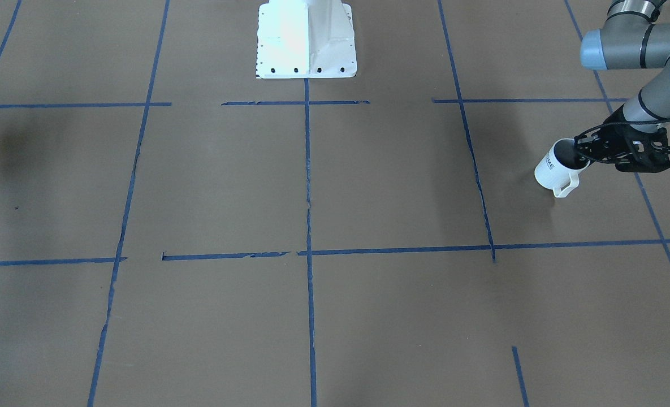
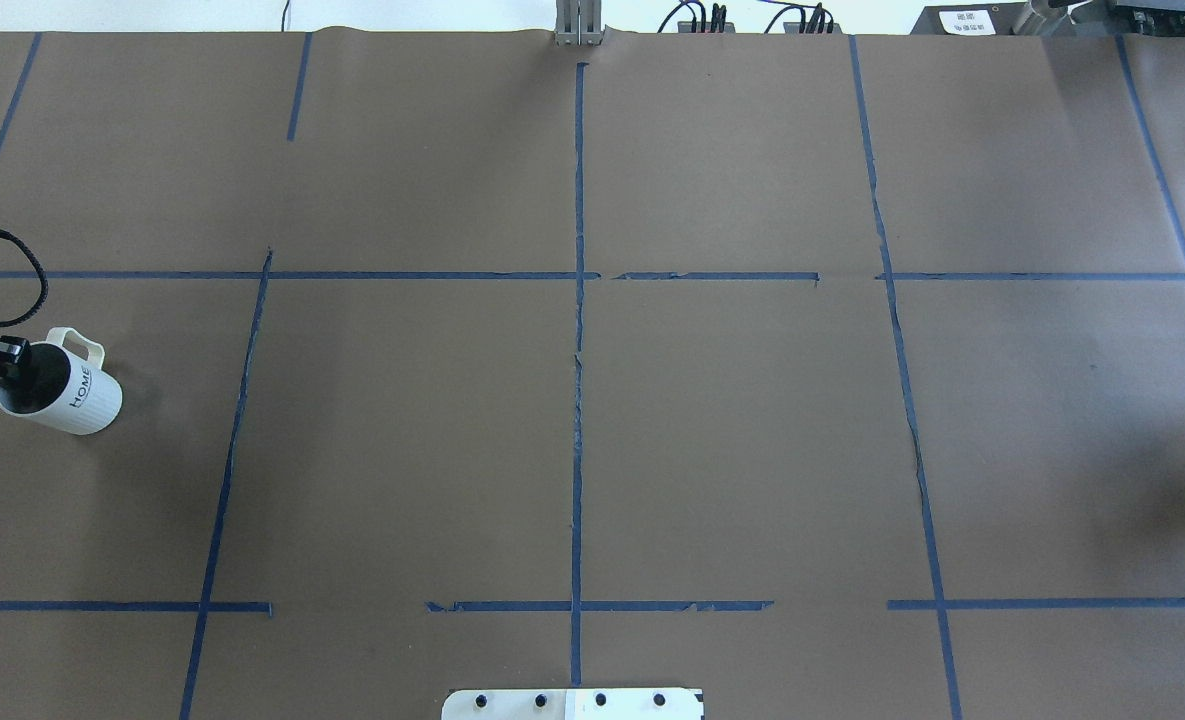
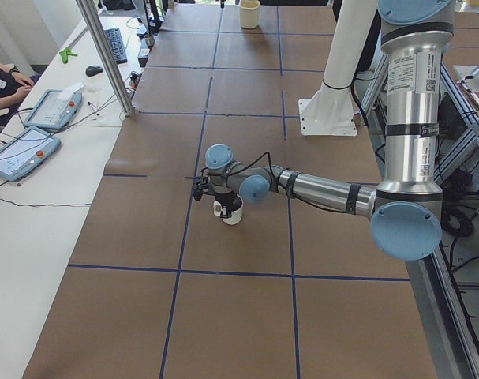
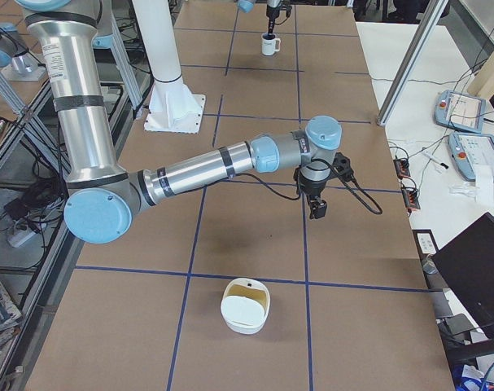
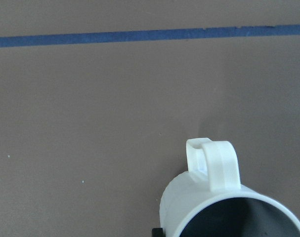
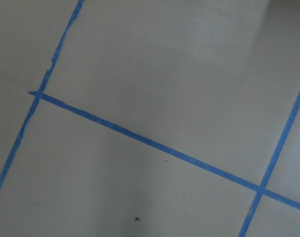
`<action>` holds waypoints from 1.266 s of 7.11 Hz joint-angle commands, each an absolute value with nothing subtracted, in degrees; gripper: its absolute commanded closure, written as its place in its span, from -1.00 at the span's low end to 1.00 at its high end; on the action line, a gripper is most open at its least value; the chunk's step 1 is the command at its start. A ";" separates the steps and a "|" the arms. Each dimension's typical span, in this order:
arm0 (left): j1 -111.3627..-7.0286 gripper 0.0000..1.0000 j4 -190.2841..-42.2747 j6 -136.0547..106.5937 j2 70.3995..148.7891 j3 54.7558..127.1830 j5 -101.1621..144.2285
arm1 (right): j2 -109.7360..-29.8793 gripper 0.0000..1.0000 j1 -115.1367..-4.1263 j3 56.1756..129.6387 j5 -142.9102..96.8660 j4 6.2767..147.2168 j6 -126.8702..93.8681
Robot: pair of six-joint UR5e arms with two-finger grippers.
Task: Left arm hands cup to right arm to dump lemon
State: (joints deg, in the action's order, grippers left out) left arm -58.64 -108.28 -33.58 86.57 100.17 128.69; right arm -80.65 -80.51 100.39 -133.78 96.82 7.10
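Note:
The white cup (image 1: pixel 555 171) with "HOME" lettering sits at the table's left end, handle toward the far side. It also shows in the overhead view (image 2: pixel 70 393), the left view (image 3: pixel 233 212), far off in the right view (image 4: pixel 269 45), and in the left wrist view (image 5: pixel 214 197). My left gripper (image 1: pixel 582 154) is shut on the cup's rim, one finger inside and one outside. The cup's inside is dark and no lemon shows. My right gripper (image 4: pixel 318 208) hangs over bare table at the right end; it is open.
A white bowl (image 4: pixel 245 306) with a yellowish inside sits at the table's right end. The white robot pedestal (image 1: pixel 306 39) stands at the middle of the robot's edge. Blue tape lines (image 2: pixel 578 400) grid the brown table. A side table with tablets (image 3: pixel 22 150) runs along the far side.

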 commanded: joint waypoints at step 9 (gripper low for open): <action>-91.23 -1.00 -83.31 10.28 79.03 105.20 134.12 | -94.98 -1.00 -86.83 100.55 -133.51 96.68 13.80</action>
State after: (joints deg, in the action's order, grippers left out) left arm -89.52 -83.08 9.51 80.81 104.97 133.21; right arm -91.93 -86.43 100.67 -133.49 96.86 14.15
